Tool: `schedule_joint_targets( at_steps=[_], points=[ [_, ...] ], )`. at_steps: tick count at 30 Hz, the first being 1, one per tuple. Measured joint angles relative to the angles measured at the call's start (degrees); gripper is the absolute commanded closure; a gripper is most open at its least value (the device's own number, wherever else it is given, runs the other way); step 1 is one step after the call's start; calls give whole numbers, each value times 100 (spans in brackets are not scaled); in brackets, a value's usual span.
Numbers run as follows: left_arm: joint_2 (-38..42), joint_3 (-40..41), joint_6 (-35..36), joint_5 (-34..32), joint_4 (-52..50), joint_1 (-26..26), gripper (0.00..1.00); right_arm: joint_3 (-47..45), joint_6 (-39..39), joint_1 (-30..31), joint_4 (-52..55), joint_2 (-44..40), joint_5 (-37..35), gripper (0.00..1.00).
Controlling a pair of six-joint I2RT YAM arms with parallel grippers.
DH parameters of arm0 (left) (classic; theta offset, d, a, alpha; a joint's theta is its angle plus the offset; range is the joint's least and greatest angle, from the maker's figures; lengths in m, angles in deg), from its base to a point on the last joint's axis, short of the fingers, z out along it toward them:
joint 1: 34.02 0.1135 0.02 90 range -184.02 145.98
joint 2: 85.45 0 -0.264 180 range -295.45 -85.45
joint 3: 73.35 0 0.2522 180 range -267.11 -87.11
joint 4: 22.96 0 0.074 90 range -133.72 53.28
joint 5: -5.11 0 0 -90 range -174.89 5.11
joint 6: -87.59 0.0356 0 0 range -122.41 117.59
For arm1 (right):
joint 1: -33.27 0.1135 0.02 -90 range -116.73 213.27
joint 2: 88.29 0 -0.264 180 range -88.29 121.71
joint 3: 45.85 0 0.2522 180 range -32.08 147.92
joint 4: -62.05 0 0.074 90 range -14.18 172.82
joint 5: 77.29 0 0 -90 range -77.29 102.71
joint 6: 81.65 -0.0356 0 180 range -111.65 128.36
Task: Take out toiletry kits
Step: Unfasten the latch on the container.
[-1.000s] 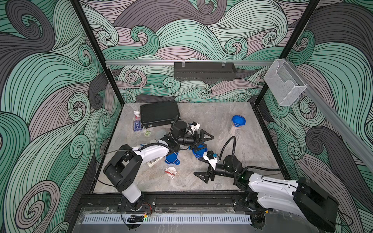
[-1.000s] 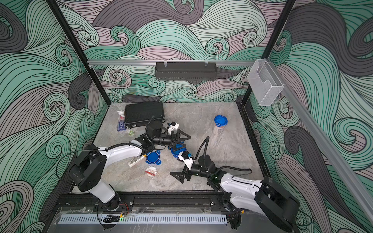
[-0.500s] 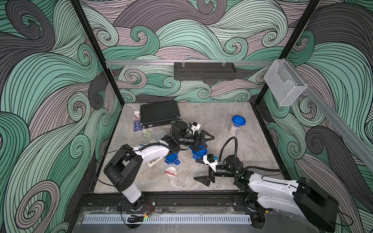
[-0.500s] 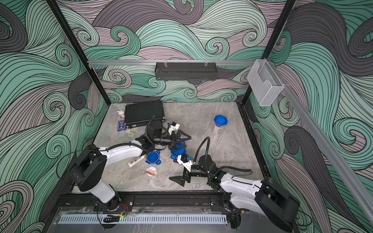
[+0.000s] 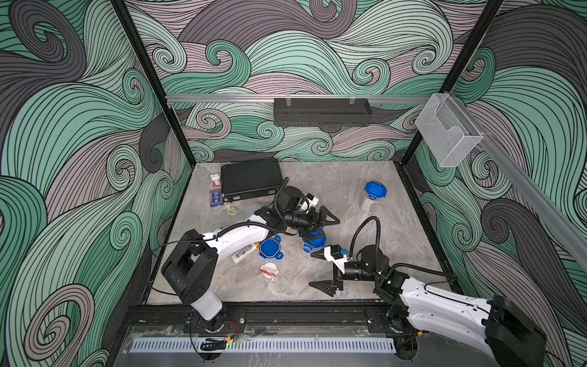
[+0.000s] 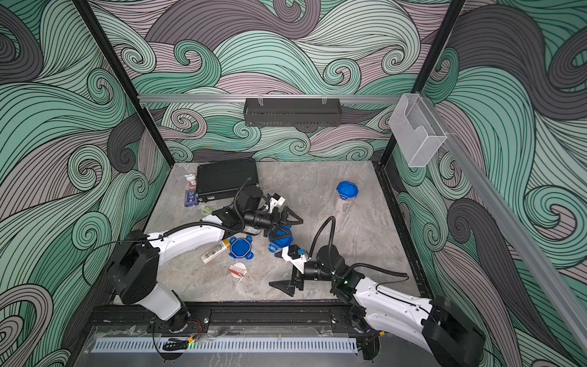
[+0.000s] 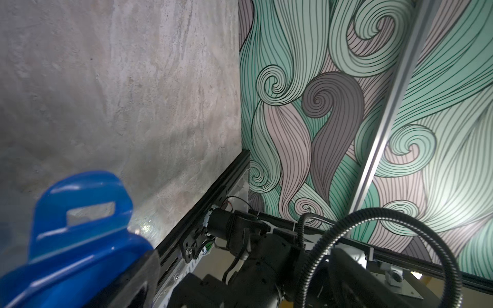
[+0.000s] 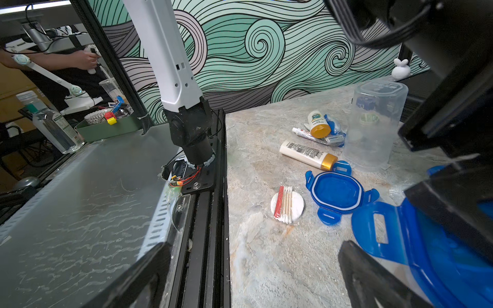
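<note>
Premises are a robotics laboratory test cell: a marble-look tabletop (image 5: 333, 190) is boxed in by wave-patterned wall panels (image 5: 286, 47) on black frame posts (image 5: 149, 79), with a left arm (image 5: 235, 236) and a right arm (image 5: 438, 302) bolted to a front rail (image 5: 286, 317). Beyond the cell, the right wrist view shows a person (image 8: 66, 57) gripping a small white jointed arm (image 8: 53, 74), beside a water bottle (image 8: 50, 122) and a green tray (image 8: 106, 132) of small parts.

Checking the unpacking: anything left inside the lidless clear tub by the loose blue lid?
The clear tub looks empty; a blue label and green disc show through from behind. A gold-capped bottle and toothpaste tube lie beside it. One edge is hidden.
</note>
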Motion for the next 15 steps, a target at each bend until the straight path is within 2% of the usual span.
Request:
schedule_joint_targets(
  at_steps=[10,15],
  points=[
    [490,-1058,1021,-122,-1888,122,1,214,-195,2,890,-448,-114,2],
    [1325,-1023,1495,-203,-2538,787,1,780,-518,2,1834,-981,-424,5]
  ],
)
